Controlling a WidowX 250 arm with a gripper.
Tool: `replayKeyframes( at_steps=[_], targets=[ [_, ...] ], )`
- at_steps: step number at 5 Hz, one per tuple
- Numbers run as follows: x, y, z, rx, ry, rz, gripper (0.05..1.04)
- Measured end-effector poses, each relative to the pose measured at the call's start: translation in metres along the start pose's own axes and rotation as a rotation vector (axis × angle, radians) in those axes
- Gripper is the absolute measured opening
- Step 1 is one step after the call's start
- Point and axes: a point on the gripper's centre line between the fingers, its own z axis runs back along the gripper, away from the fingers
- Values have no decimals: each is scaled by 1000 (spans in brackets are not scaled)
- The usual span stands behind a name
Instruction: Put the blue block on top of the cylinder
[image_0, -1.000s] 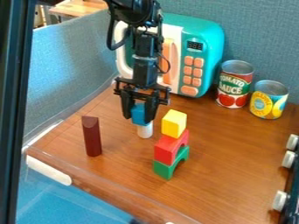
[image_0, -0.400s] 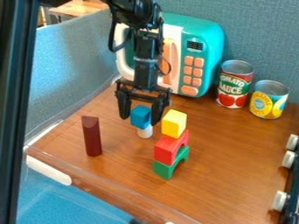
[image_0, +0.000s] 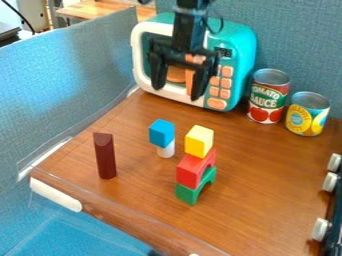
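My gripper hangs open in front of the toy microwave, above and behind the blocks, with nothing between its fingers. Below it, the blue block rests on top of the white cylinder, which stands upright on the wooden surface. The block covers the cylinder's top.
Just right of the cylinder stands a stack of a yellow block, a red arch and a green arch. A dark red block stands to the left. Behind are the teal microwave and two cans.
The gripper has opened, let go of the blue block and risen up and back, slightly to the right. The block has stayed on the cylinder.
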Motion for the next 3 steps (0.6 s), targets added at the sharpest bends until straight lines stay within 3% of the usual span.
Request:
replayKeyframes(
  at_steps=[1,3],
  targets=[
    [-12,-5,17,26,-64,-42,1000],
    [-44,-21,21,-27,-91,-130,1000]
  ],
)
